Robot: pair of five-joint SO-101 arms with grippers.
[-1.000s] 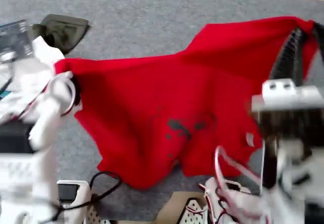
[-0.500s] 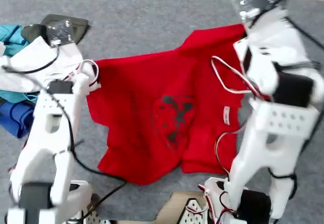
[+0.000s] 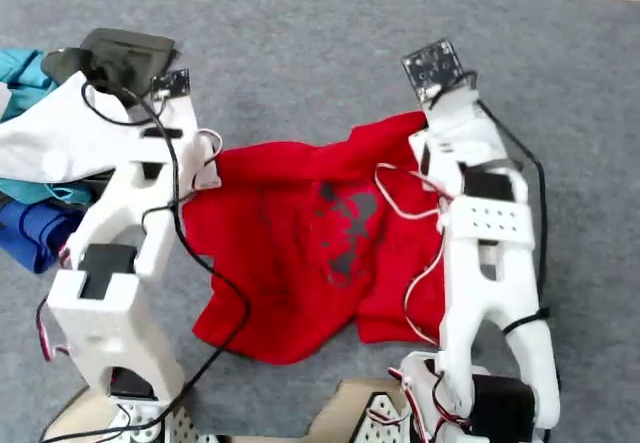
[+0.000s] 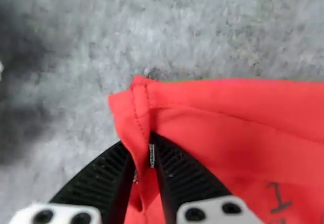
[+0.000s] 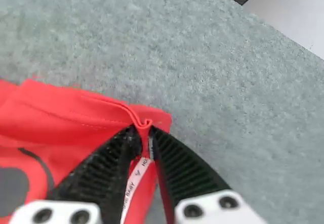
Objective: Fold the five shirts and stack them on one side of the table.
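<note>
A red shirt with a dark print lies rumpled across the middle of the grey table. My left gripper is shut on its far left corner; the left wrist view shows the black fingers pinching the stitched hem of the red shirt at my left gripper. My right gripper is shut on the far right corner. In the right wrist view my right gripper clamps a fold of the red shirt beside a white label, well above the table.
A loose pile sits at the left edge: a white shirt, a teal one, a blue one and a dark one. Arm bases and cables stand along the front edge. Bare grey table stretches far and right.
Both grippers have come toward each other and down with the red shirt. The shirt, spread wide a second ago, is now narrower and bunched on the table.
</note>
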